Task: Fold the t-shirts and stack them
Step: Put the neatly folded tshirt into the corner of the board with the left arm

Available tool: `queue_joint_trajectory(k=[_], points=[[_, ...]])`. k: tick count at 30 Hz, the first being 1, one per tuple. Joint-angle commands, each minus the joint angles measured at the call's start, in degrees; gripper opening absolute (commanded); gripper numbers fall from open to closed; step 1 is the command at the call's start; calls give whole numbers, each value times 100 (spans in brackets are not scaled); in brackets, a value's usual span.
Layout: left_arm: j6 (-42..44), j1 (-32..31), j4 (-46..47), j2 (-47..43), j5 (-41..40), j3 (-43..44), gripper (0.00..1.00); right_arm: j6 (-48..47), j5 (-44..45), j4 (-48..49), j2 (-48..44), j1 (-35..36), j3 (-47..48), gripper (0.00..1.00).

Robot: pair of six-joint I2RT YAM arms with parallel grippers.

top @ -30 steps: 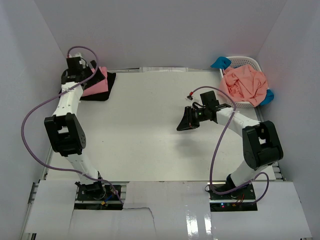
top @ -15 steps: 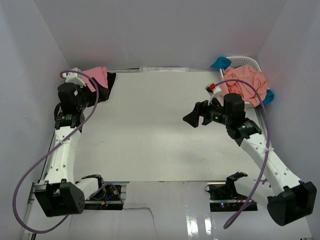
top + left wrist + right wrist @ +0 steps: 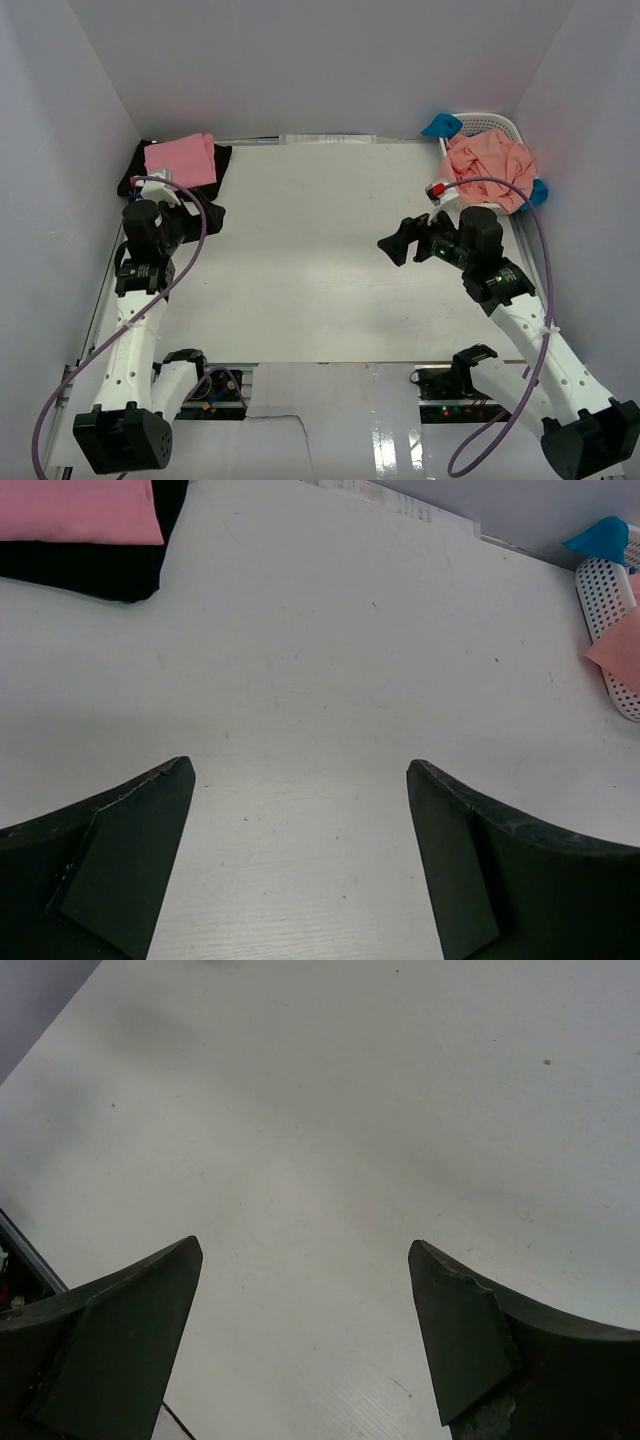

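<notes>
folded rose-pink tee (image 3: 180, 160) lies on the black tee (image 3: 222, 162) at the far left corner of the table (image 3: 300, 260). salmon-orange tee (image 3: 488, 168) is heaped in the white basket (image 3: 505, 122) far right, w/ bits of blue tee (image 3: 440, 125) poking out at its edges. left gripper (image 3: 300, 770) hangs just near of the stack, fingers spread wide, nothing btwn them. right gripper (image 3: 305, 1250) is over the table's right half, also spread & empty.

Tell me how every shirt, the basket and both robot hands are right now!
pink t-shirt: folded, top of the pile
black t-shirt: flat, under the pink t-shirt
basket: upright, holding shirts
salmon-orange t-shirt: crumpled in the basket
blue t-shirt: bunched, poking out of the basket
left gripper: open, empty
right gripper: open, empty
</notes>
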Motion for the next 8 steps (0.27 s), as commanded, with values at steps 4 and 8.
queue_joint_trajectory(k=[4,8], points=[[130,-14,-21,-69,25,41,98,-119,97,100,-226,22,18,90],[165,-14,-21,10,25,103,98,-110,114,100,-217,30,45,90]])
